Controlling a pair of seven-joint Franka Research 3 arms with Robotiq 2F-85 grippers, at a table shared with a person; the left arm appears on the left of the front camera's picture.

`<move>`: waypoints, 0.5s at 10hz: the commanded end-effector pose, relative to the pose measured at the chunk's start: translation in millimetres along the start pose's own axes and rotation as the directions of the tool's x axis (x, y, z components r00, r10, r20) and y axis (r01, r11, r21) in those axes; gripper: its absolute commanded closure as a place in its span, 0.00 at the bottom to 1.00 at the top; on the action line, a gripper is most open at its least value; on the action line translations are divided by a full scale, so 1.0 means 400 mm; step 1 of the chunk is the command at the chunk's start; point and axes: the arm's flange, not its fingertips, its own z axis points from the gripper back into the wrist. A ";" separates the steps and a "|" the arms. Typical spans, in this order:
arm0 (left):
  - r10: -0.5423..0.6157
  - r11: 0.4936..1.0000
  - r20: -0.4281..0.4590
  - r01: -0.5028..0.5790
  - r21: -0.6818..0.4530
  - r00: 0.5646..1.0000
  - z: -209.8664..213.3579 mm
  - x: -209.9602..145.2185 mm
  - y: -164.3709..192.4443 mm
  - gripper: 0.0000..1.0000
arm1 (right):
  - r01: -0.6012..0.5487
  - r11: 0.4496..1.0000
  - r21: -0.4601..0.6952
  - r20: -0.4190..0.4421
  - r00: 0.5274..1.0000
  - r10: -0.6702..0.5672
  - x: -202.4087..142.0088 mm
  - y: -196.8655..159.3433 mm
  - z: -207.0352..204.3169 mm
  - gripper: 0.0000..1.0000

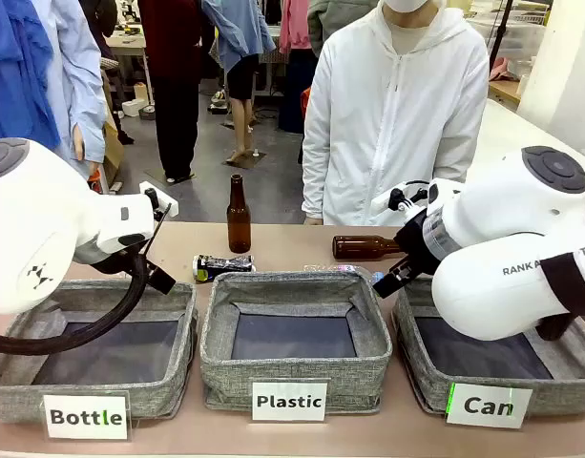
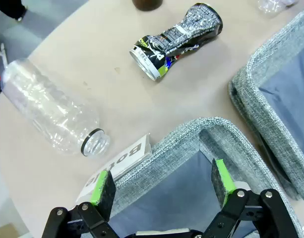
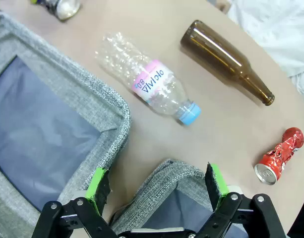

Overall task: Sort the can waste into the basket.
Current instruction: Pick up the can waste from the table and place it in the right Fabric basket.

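Left gripper [image 2: 160, 171]: jaws spread wide with nothing between them; we see it over the far corner of the Bottle basket [image 2: 211, 126].
Clear bottle [image 2: 47, 109]: on its side on the table [image 2: 92, 49], beside that basket; not ours to sort.
Black can [image 2: 176, 39]: crushed at the waist; lying on the table beyond the gap between the Bottle basket and the Plastic basket [image 2: 271, 64]; near the foot of the upright brown bottle [image 1: 239, 215]; not yet sorted.
Right gripper [image 3: 154, 171]: fingers apart and empty; it hovers above the far corner of the Can basket [image 3: 184, 176].
Labelled bottle [image 3: 152, 87], lying brown bottle [image 3: 226, 59]: on the table past the right gripper, apart from each other.
Red can [image 3: 279, 156]: crumpled, on its side; beyond the Can basket, near the neck of the lying brown bottle but not touching it; not yet sorted.
Can basket, contents: what we see of its lining is bare; we judge both cans are left to do.
Risk, black can: it lies well apart from the Can basket, with the Plastic basket between; a release made too soon would land it in the wrong basket; a carry across by the left gripper could meet the right arm; a careless reach could topple the upright brown bottle.
Risk, red can: its crumpled skin gives uneven purchase, so we think the pads may slip; a nudge could roll it against the lying brown bottle.
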 end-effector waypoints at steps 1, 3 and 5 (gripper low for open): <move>0.000 1.000 0.000 0.000 0.000 1.000 0.000 0.000 0.000 0.00 | 0.000 1.000 0.000 0.000 1.000 0.000 0.000 0.000 0.000 0.00; 0.000 1.000 0.000 0.000 0.000 1.000 0.000 0.000 0.000 0.00 | 0.000 1.000 0.000 0.000 1.000 0.000 0.000 0.000 0.000 0.00; 0.000 1.000 0.000 0.000 0.000 1.000 0.000 0.000 0.000 0.00 | 0.000 1.000 0.000 0.000 1.000 0.000 0.000 0.000 0.000 0.00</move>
